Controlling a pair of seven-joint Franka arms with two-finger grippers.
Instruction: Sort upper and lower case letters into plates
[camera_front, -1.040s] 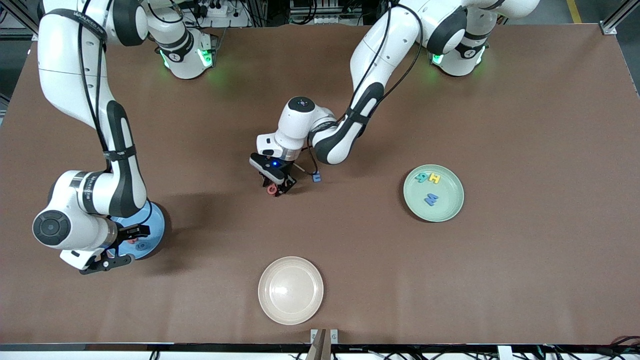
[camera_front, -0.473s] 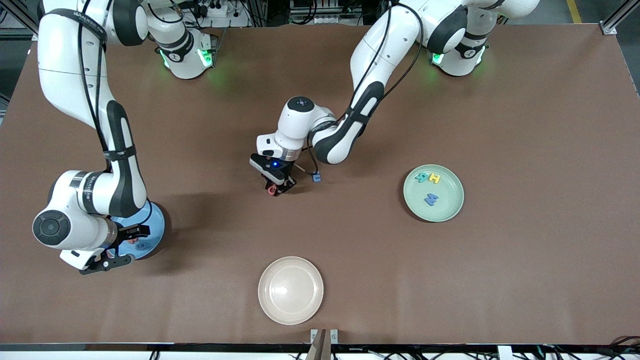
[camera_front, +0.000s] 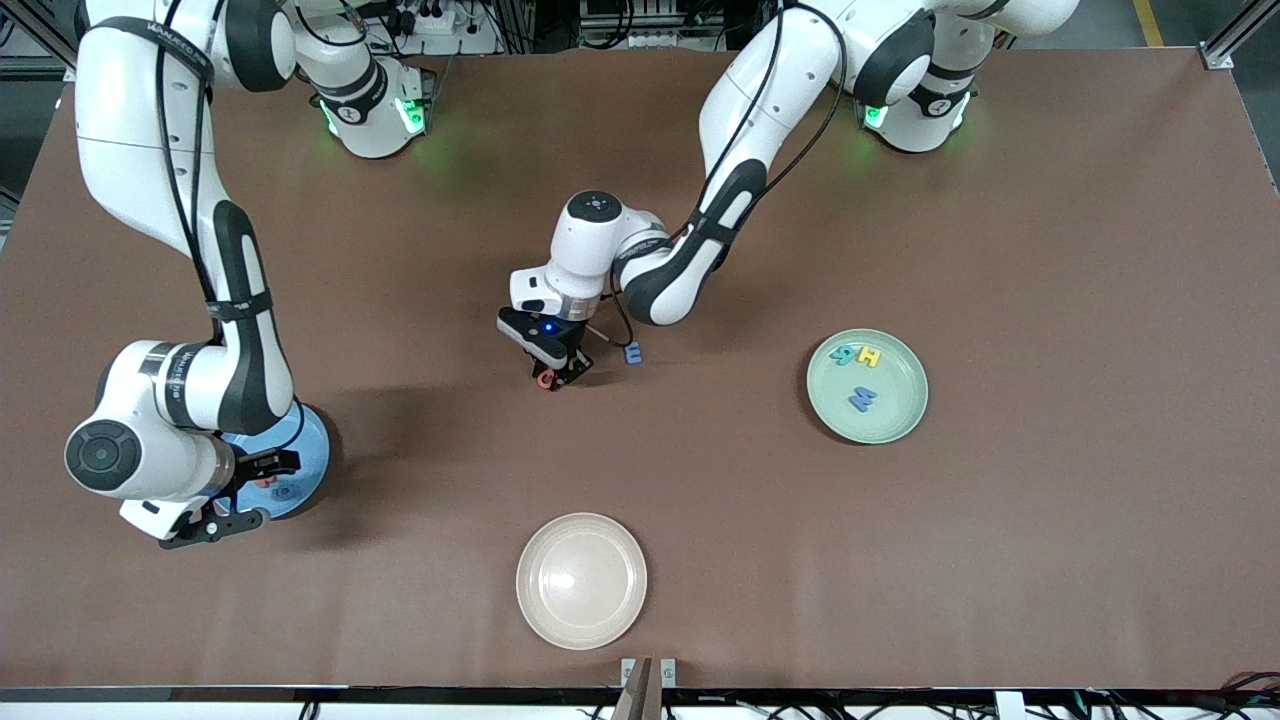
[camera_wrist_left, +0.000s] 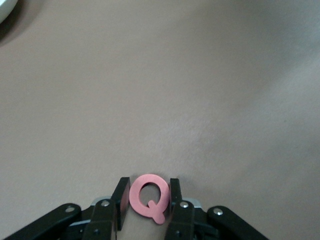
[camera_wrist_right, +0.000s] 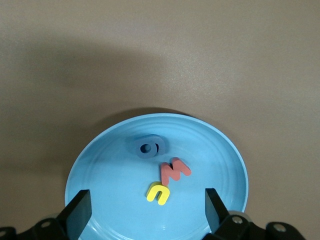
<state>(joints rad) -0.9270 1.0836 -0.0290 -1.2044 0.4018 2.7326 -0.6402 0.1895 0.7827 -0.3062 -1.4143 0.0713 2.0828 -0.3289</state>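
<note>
The left gripper (camera_wrist_left: 146, 200) has its jaws clenched on a pink letter Q (camera_wrist_left: 148, 197); in the front view it sits at counter centre (camera_front: 548, 375). The Q stands between the jaws with its face toward the wrist camera and its tail pointing back at the gripper body. It is a flat, thick-cut ring with a short tail, an upper-case form.

The relation governing the coming move: the mint green plate (camera_front: 905, 415) lies at about 3 o'clock from the jaws in the front view, toward the left arm's end of the counter. It holds three letters, teal, yellow and blue. The left arm is the nearer arm to it.

A small blue letter (camera_front: 633, 352) lies on the counter just beside the left gripper, at 2 o'clock.

The right gripper (camera_wrist_right: 147, 212) waits with jaws released over the light blue plate (camera_wrist_right: 100, 165), which holds a blue, a red and a yellow letter.

A cream plate (camera_front: 540, 610) sits at 6 o'clock, unoccupied.
</note>
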